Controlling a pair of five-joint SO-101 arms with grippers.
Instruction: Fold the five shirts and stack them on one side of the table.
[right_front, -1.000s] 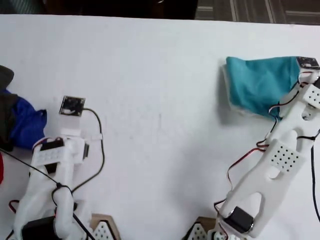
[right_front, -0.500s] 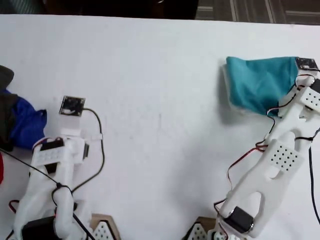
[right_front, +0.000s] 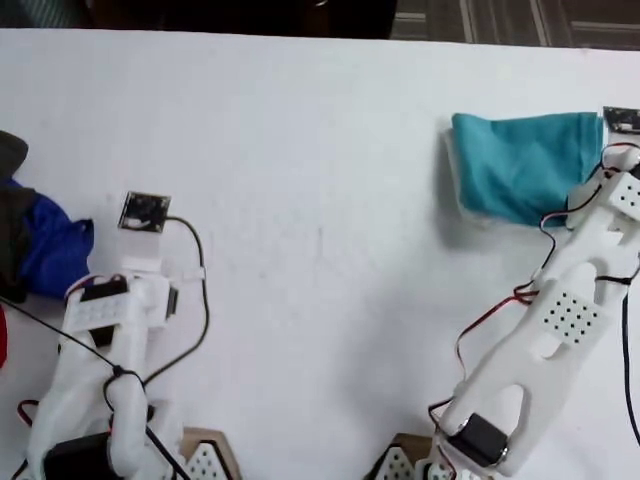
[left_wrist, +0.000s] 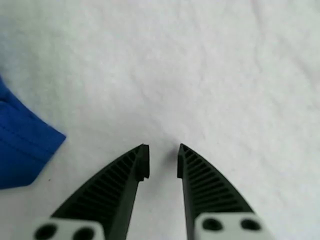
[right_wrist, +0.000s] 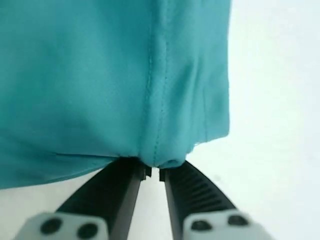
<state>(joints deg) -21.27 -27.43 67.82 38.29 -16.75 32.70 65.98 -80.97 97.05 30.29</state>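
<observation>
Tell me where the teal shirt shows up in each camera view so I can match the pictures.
High view: the teal shirt lies on the right side of the white tablecloth, beside the right arm.
Right wrist view: it spreads just beyond the right end effector, with its seamed edge at the tips.
Left wrist view: a blue shirt and bare tablecloth instead.
Shared landmark: the white tablecloth under everything.

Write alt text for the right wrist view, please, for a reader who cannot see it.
The right gripper pinches the hem of a teal shirt, its black jaws almost together where the fabric bunches. The shirt lies on a white table.
</observation>
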